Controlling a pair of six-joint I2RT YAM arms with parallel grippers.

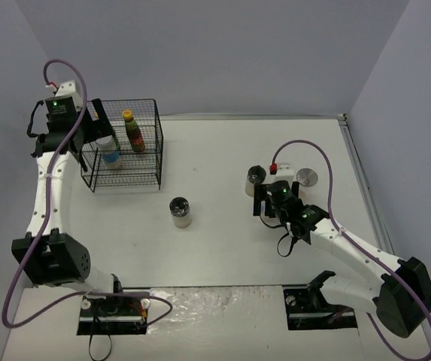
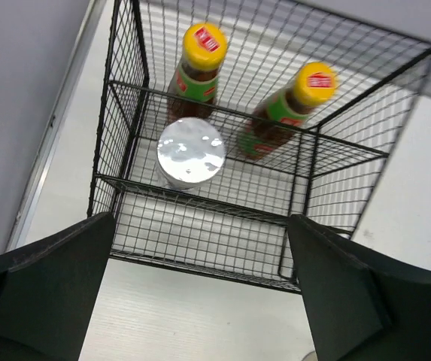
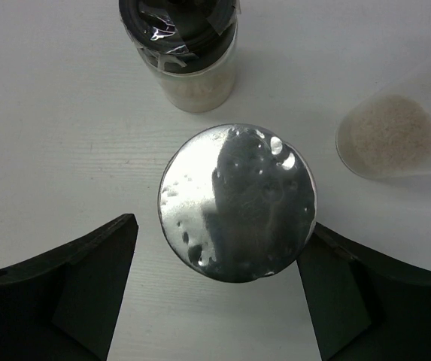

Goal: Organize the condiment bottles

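The left fingers (image 2: 42, 293) are hovering spread wide above the wire rack (image 2: 223, 226), which is holding two sauce bottles (image 2: 200, 68) and a silver-lidded jar (image 2: 191, 150) just in front of them. The right fingers (image 3: 65, 293) are standing apart on either side of a second silver-lidded jar (image 3: 238, 203) on the tabletop (image 3: 50, 113), not clamping it. A black-lidded jar (image 3: 181, 45) is sitting just beyond it.

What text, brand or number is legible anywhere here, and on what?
Nothing is legible in any view.
Red logo on yellow cap, left sauce bottle: too small to read.
Red logo on yellow cap, right sauce bottle: too small to read.
Green and red labels on both: blurred.
Blue label on racked jar, top view: too small.
Black-lid jar, mirror-lid jar: no print visible.
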